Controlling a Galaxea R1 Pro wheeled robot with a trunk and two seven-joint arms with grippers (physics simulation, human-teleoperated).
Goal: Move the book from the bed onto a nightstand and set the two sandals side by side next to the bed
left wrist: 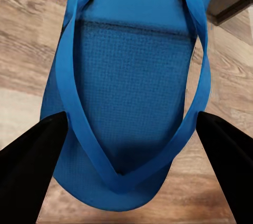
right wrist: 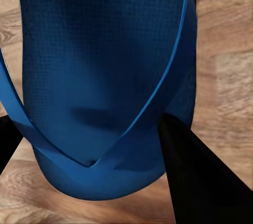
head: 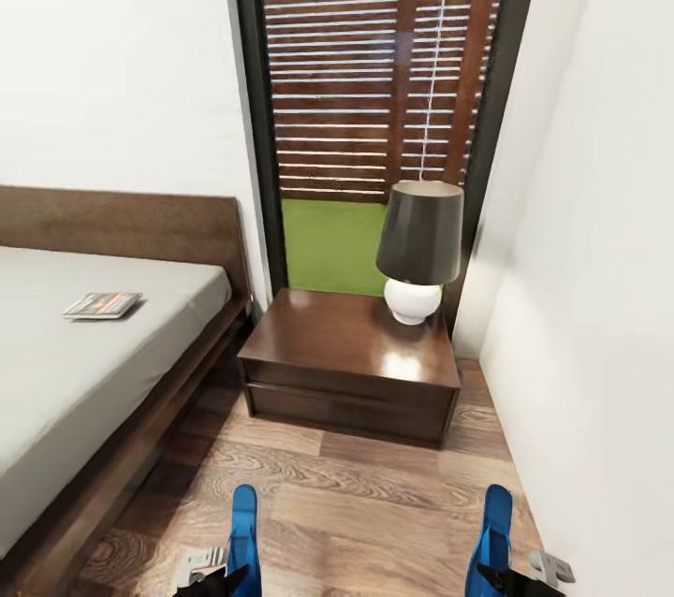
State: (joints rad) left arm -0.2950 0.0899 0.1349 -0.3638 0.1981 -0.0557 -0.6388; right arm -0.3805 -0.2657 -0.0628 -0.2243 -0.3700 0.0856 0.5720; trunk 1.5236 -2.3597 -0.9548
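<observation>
The bed (head: 84, 372) runs along the left, its dark frame and headboard against the white wall, mattress plain and off-white. The book (head: 103, 304) lies flat on the mattress toward the far end, near the headboard and apart from the bed's right edge.

Right of the bed, against the tall window (head: 374, 110), stands the nightstand (head: 351, 363). A lamp (head: 419, 251) with a dark shade and round white base sits on its far right corner; the rest of the glossy top is bare. Through the glass, grass and a slatted fence show.

At the near edge of the head view, two blue sandals stick up over the wood floor (head: 365, 503), well apart from each other. The left sandal (head: 244, 527) is in the left pincer (head: 225, 578); the left wrist view shows the sandal (left wrist: 132, 87) strap side up between the two black fingers (left wrist: 31, 166), which sit at its edges near the toe post, clamped on it. The right sandal (head: 493, 527) is in the right pincer (head: 510, 578); in the right wrist view the sandal (right wrist: 100, 66) fills the space between the dark fingers (right wrist: 200, 176), which press on its sides. Both sandals hang above the floor planks, near the nightstand's front.
</observation>
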